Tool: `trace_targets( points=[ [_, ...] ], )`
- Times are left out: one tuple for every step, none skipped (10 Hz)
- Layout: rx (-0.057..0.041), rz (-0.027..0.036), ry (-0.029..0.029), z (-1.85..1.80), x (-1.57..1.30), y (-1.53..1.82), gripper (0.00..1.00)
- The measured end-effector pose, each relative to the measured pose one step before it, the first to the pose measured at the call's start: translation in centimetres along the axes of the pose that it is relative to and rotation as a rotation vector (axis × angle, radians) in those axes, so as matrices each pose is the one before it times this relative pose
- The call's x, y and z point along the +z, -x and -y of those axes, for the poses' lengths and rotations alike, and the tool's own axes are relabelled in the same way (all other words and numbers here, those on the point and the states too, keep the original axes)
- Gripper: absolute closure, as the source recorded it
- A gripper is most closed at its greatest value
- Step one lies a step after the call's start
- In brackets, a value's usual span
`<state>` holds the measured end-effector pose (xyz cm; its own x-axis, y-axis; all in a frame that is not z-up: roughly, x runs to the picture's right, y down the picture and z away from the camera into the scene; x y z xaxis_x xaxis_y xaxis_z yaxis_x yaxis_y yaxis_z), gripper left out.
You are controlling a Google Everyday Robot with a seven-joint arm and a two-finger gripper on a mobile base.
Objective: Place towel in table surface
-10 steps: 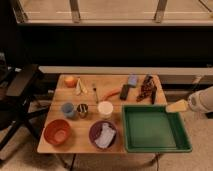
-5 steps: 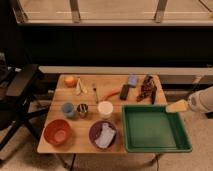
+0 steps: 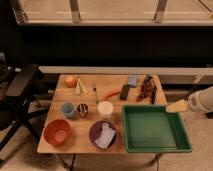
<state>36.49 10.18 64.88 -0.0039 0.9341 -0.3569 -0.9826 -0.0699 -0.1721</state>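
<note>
Rounded white arm (image 3: 202, 99), pale yellow end effector (image 3: 176, 106) at far right

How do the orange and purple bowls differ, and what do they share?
The purple bowl holds the towel; the orange bowl has none. The orange bowl stands left of the purple bowl. Both are round, upright on the table surface. The hand hangs open by the green tray's far right corner.
</note>
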Motion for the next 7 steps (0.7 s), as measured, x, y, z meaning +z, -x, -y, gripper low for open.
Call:
trace_targets(
  points=[
    [-0.00008,-0.00002,0.00001,-0.001,-0.001,0.0,0.2],
    [0.00006,0.00002,0.00002,0.0,0.002,-0.001,0.2],
    [0.0,-0.00001,0.00001,0.001,0.001,-0.001,0.2],
    [-0.00002,0.00005,-0.00013,0.0,-0.006,0.01,0.2],
    [-0.00099,0.00107,-0.00281,0.0,-0.106,0.094,0.2],
    [-0.00312,0.0023,-0.00592,-0.09,-0.257,0.17,0.2],
    [-0.01058,-0.00113,0.00296,-1.124,-0.867,0.58,0.2]
  ],
)
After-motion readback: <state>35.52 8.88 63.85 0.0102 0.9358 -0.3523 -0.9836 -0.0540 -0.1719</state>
